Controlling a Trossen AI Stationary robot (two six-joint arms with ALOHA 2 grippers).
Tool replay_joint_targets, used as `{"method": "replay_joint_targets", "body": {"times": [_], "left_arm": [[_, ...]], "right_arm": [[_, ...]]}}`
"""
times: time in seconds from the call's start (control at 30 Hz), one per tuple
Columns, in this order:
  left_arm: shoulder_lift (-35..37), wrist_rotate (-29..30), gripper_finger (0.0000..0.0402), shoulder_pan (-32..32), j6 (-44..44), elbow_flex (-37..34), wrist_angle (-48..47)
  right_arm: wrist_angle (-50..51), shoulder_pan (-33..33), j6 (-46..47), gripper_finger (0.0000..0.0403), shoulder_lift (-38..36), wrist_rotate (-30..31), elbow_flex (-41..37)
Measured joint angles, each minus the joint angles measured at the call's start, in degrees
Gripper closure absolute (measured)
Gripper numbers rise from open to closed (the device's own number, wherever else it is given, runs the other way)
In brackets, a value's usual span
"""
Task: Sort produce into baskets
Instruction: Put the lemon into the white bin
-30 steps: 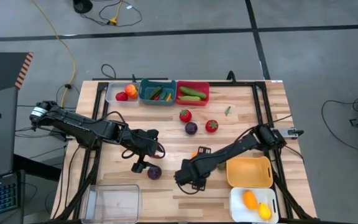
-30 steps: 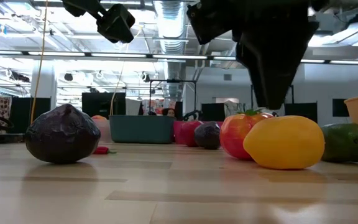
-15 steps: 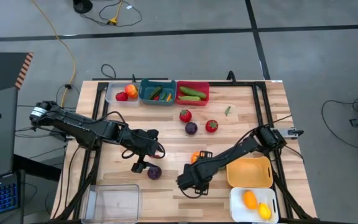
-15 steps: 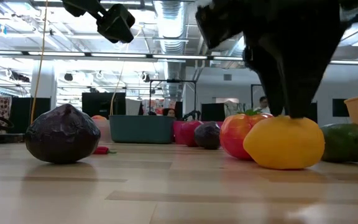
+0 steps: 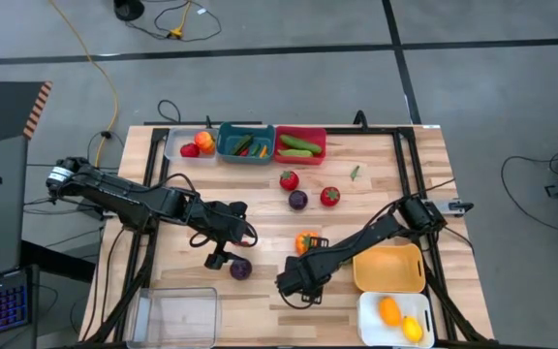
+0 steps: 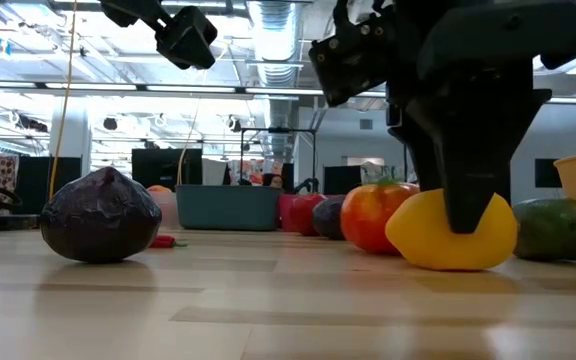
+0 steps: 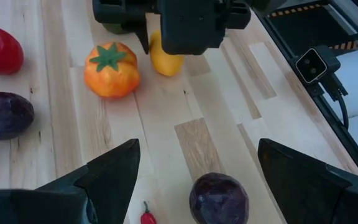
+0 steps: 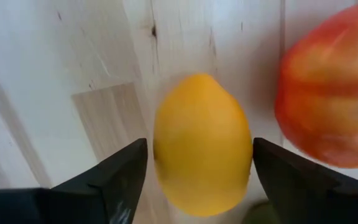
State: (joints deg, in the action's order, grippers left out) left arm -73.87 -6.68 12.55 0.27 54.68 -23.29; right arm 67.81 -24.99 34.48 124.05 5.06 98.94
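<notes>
A yellow lemon (image 8: 202,143) lies on the table beside an orange-red tomato (image 5: 305,242). My right gripper (image 8: 200,146) is open and low over the lemon, one finger on each side; it hides the lemon in the high view (image 5: 298,283). My left gripper (image 5: 219,256) is open and empty, above the table next to a purple cabbage (image 5: 240,269) and a tiny red chili (image 7: 146,214). The baskets: pale grey (image 5: 175,152), teal (image 5: 223,153) and red (image 5: 300,159) along the far edge, orange-yellow (image 5: 388,269) and white (image 5: 368,320) at the near right, clear (image 5: 175,315) at the near left. My right gripper comes from above, pointing down, across the lemon. The finger (image 8: 272,168) nearer the tomato lies against the lemon's side (image 8: 246,146). A thin gap shows between the other finger (image 8: 123,171) and the lemon. The lemon rests on the table (image 6: 451,232).
A green fruit (image 6: 553,228) lies by the orange-yellow basket. A red fruit (image 5: 289,179), a purple one (image 5: 298,200), another red one (image 5: 329,197) and a small green piece (image 5: 355,173) lie mid-table. The far baskets and the white one hold produce.
My right gripper has come down over the lemon until its fingers stand on either side of it. The lemon and the tomato beside it have slid a little toward the table's left. My left arm has kept still.
</notes>
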Motion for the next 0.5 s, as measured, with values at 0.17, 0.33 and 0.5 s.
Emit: {"method": "replay_joint_targets", "body": {"times": [0.17, 0.33, 0.5], "left_arm": [[0.0, 0.0, 0.0088, 0.0, 0.0, 0.0, 0.0], [0.0, 0.0, 0.0088, 0.0, 0.0, 0.0, 0.0], [0.0, 0.0, 0.0088, 0.0, 0.0, 0.0, 0.0]], "right_arm": [[0.0, 0.0, 0.0, 0.0130, 0.0, -0.1, 0.0], [0.1, 0.0, 0.2, 0.0164, 0.0, -0.3, 0.0], [0.9, 0.0, 0.2, 0.0175, -0.1, -0.7, 0.0]]}}
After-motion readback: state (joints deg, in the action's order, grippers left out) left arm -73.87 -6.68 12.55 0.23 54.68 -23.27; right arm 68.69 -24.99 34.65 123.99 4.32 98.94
